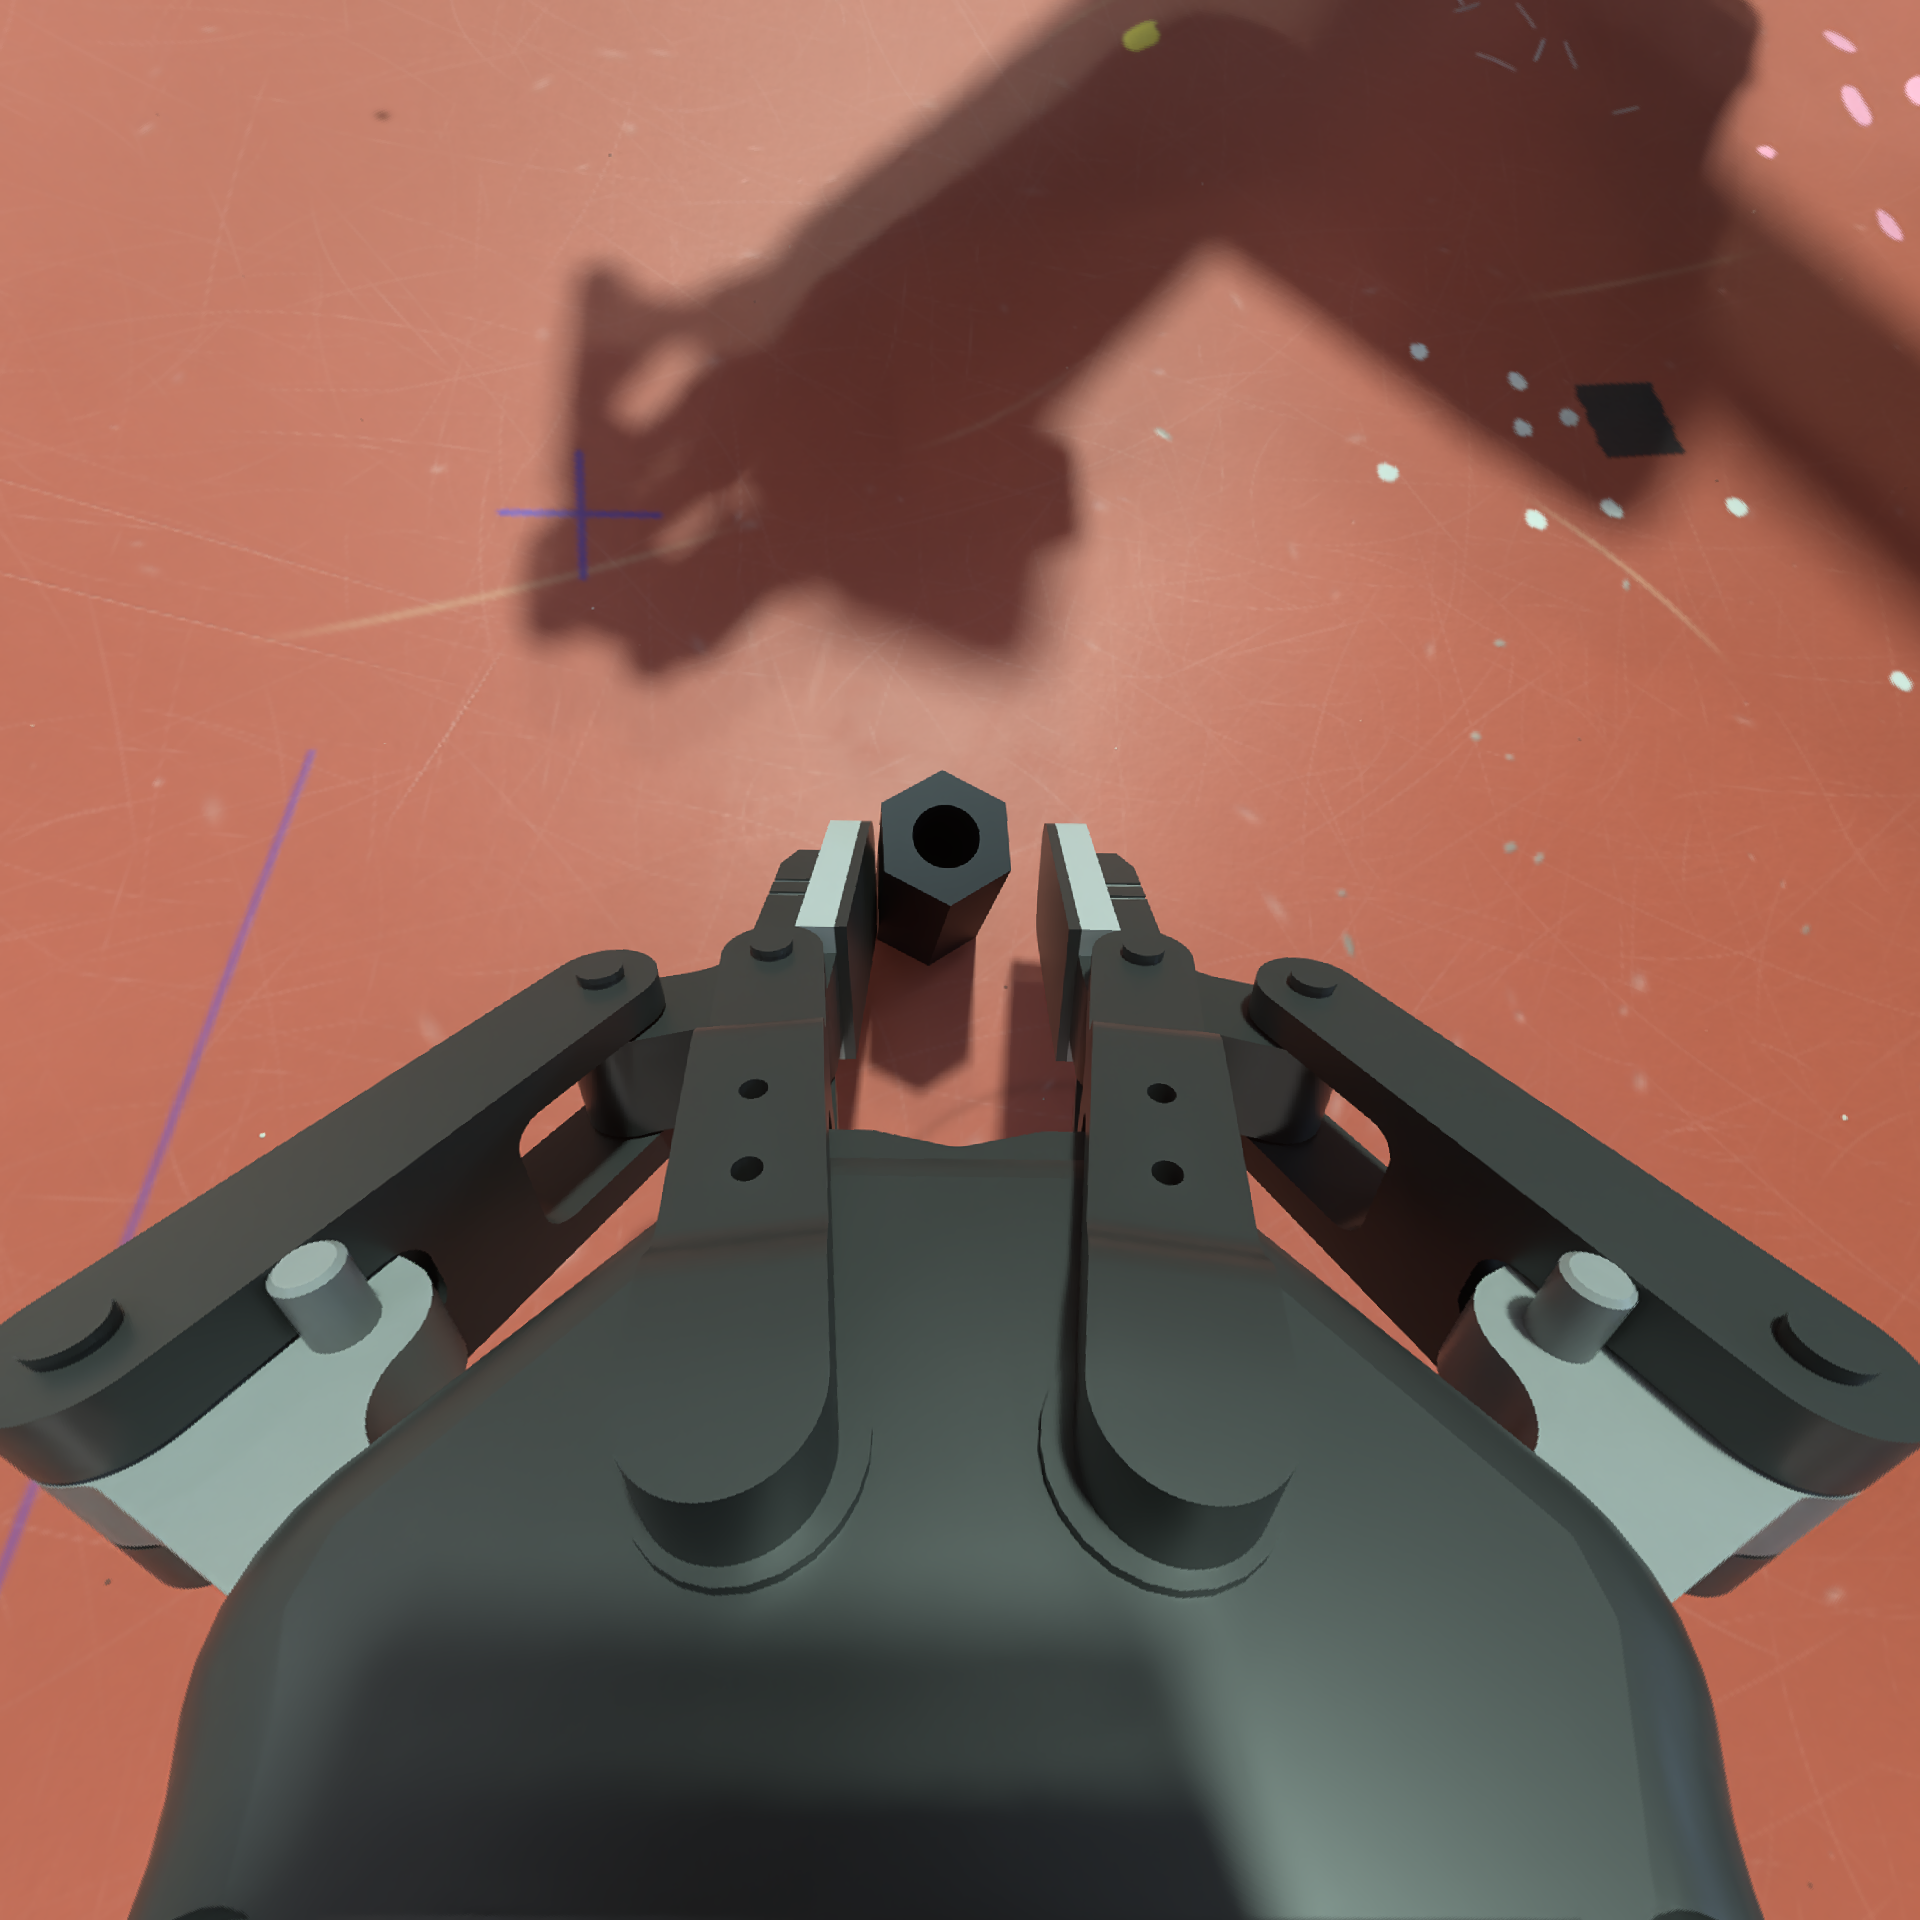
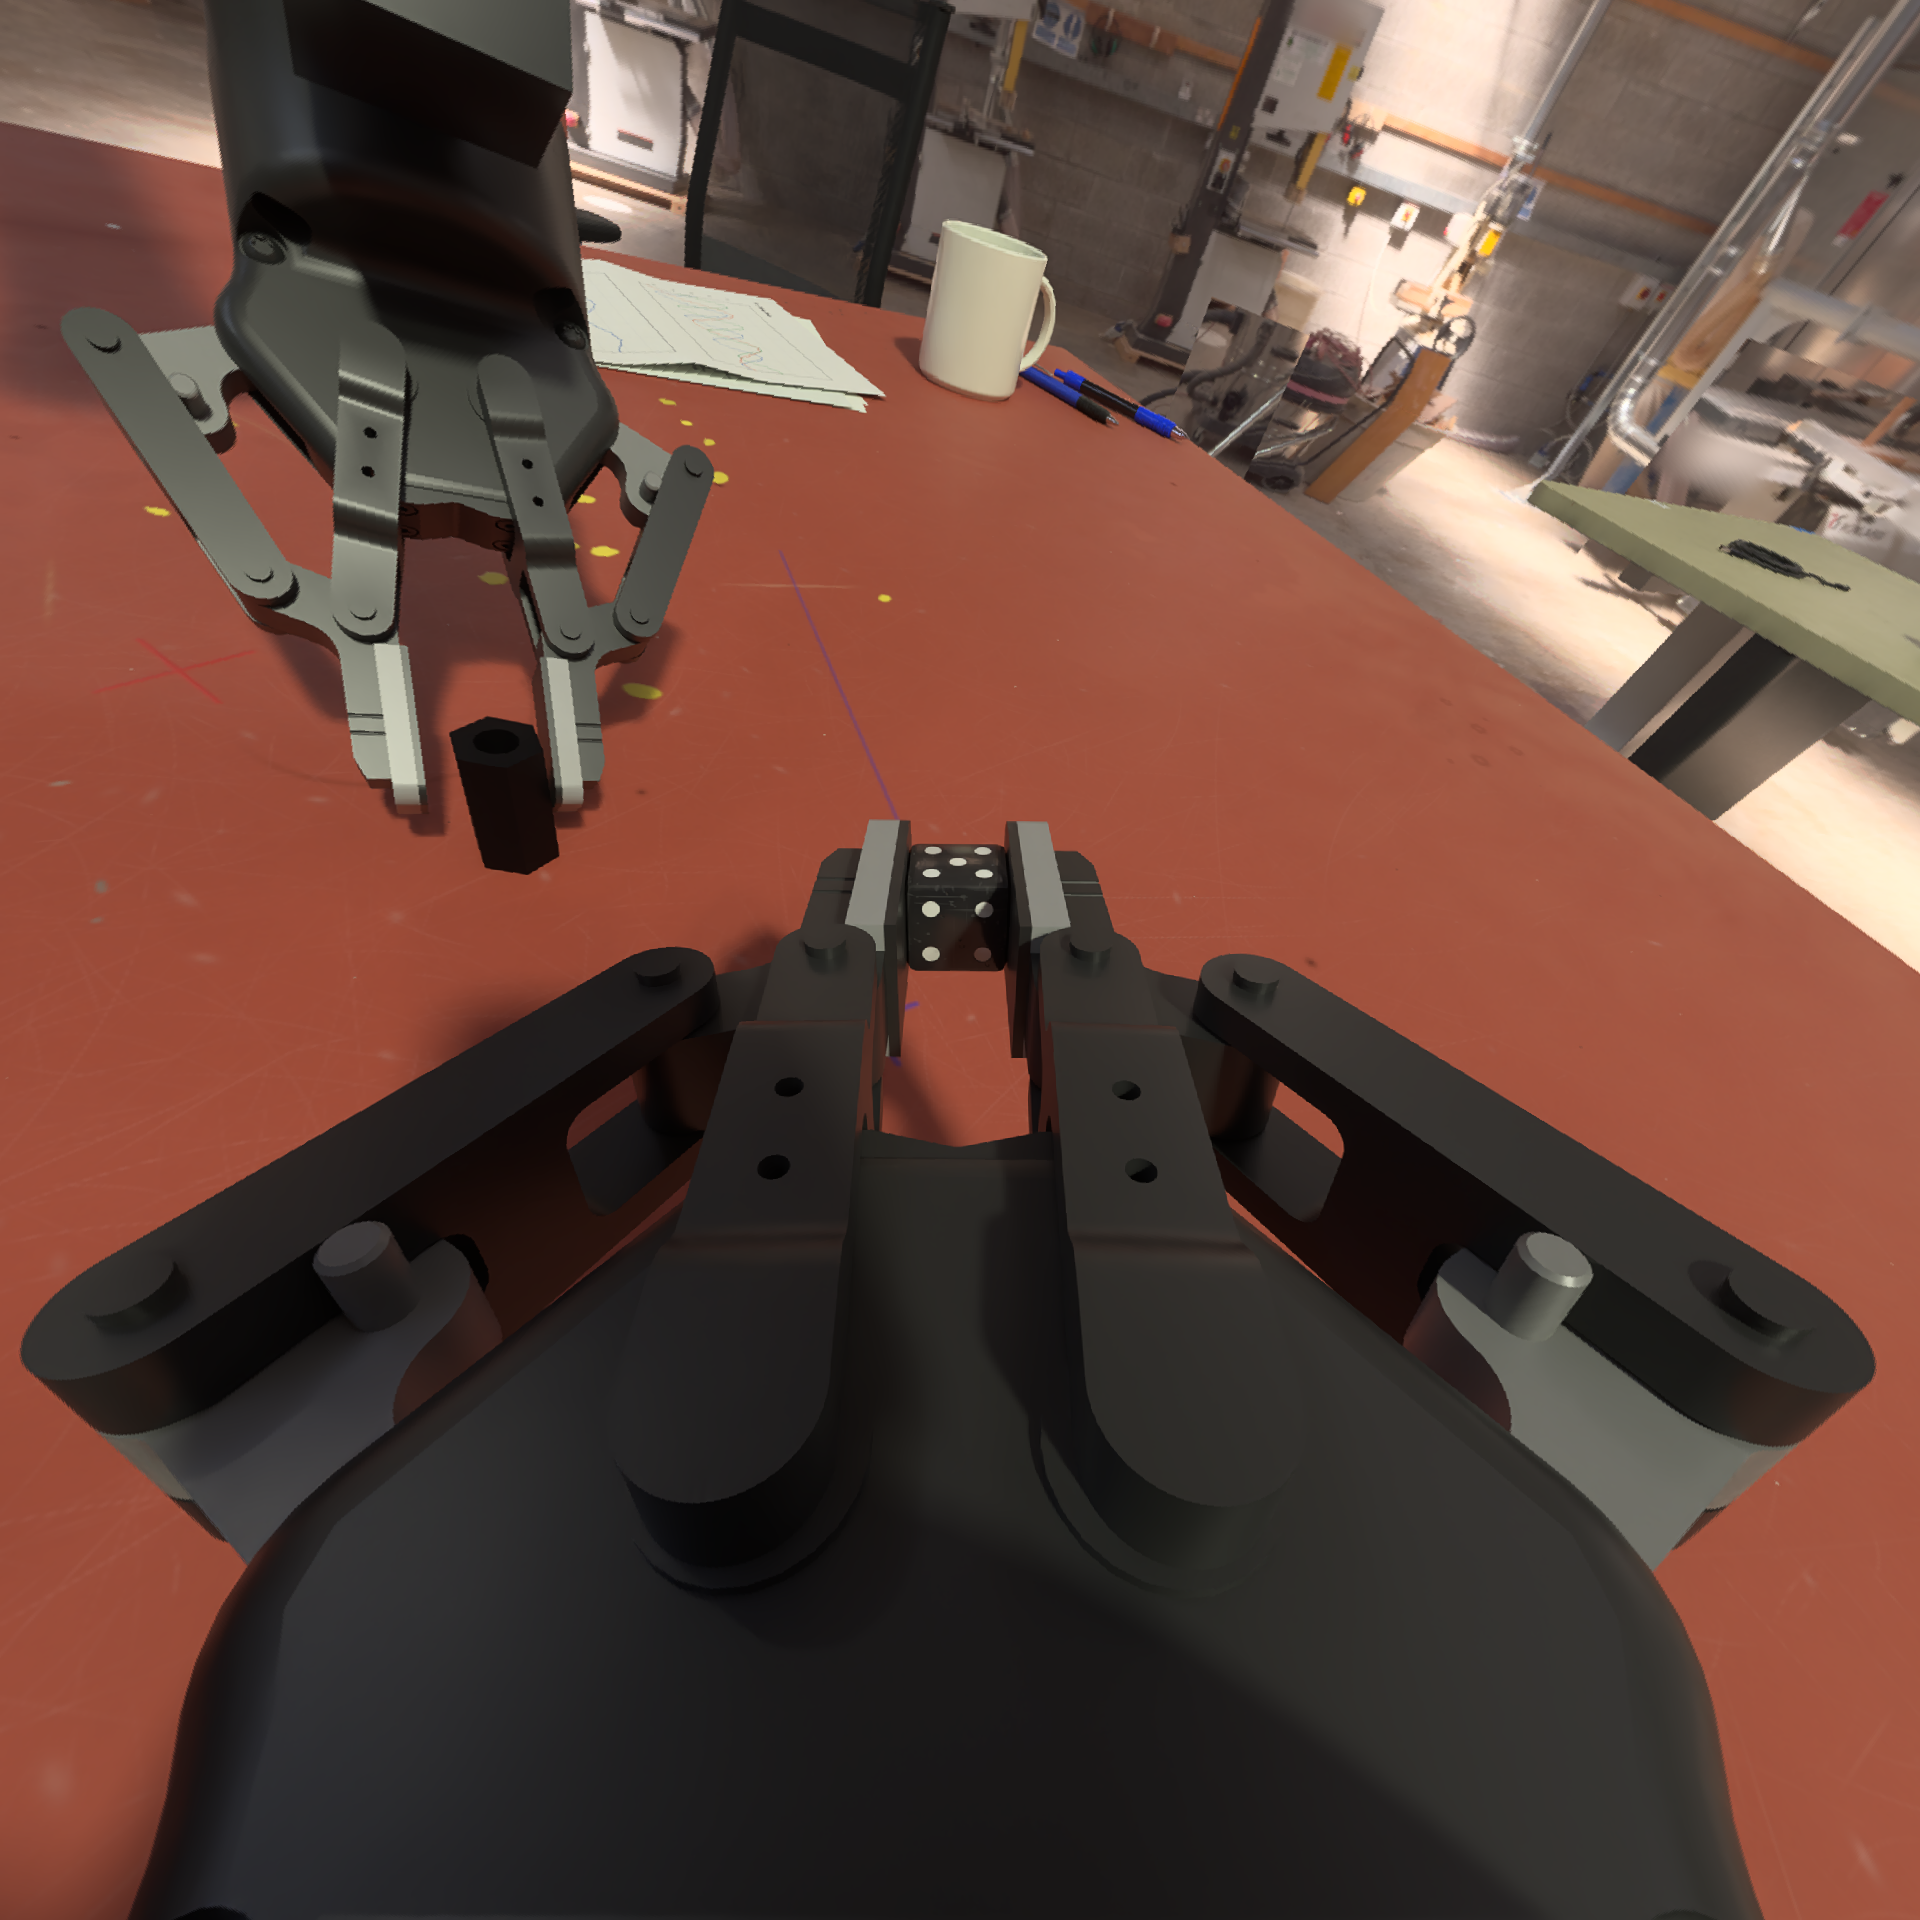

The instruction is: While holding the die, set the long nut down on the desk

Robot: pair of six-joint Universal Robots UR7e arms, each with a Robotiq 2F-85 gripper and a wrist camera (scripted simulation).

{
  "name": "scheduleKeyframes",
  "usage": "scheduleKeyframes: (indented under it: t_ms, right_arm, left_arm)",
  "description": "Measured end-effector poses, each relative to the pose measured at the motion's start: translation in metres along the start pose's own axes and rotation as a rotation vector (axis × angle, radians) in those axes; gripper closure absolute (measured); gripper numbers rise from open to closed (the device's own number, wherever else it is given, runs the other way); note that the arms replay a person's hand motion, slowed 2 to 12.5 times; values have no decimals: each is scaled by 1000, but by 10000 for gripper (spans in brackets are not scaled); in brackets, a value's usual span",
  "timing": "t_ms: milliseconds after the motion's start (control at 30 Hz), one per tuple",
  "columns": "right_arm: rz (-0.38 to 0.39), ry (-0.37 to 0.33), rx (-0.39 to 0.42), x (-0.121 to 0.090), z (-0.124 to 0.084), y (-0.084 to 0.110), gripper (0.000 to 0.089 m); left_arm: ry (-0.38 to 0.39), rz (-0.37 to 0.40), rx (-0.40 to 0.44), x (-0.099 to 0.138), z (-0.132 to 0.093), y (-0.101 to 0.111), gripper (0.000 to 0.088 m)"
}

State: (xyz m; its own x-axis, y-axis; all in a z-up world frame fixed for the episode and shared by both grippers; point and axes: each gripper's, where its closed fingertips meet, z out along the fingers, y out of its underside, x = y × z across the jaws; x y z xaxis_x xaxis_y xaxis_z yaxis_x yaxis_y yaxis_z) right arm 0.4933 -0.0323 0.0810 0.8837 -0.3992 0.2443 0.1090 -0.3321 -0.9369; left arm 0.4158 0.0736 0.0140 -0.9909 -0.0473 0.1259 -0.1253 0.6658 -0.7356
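- The table [image 2: 1143, 727] is a reddish-brown surface, finely scratched and dotted with pale and yellow flecks, filling most of both views.
- A black long nut [image 1: 943, 862] stands upright on it, hole facing up, at the centre of the left wrist view; in the right wrist view it sits at the middle left [image 2: 502, 795].
- A small black square patch [image 1: 1626, 418] lies flat at the upper right of the left wrist view.
- A cream mug [image 2: 982, 309] stands at the top centre of the right wrist view.
- Sheets of paper [image 2: 727, 343] lie left of the mug.
- Blue pens [image 2: 1112, 403] lie just right of the mug.
- Thin purple lines and a cross [image 1: 580, 513] mark the surface.
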Motion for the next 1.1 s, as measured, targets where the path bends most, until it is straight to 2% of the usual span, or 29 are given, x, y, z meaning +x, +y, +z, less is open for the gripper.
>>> scheduleKeyframes:
  t_ms: [300, 467, 667, 833, 967, 1100]
  right_arm:
    - [1, -6, 3, 0, -2, 0, 734]
    - [-31, 3, 6, 4, -7, -4, 734]
    - [-141, 18, 33, 18, -21, -19, 734]
    - [-234, 33, 28, 42, -37, -35, 734]
    - [-317, 19, -18, 65, -44, -45, 734]
    - [-412, -25, -119, 91, -45, -44, 734]
  left_arm:
    - [3, -1, 1, 0, 0, 0, 595]
    - [5, 0, 1, 0, 0, 0, 594]
    - [12, -3, 3, 0, 0, 0, 594]
    - [22, -15, 10, 0, -1, -1, 598]
    - [26, -21, 13, 0, -1, -1, 600]
    - [24, -17, 12, 0, -1, -1, 600]
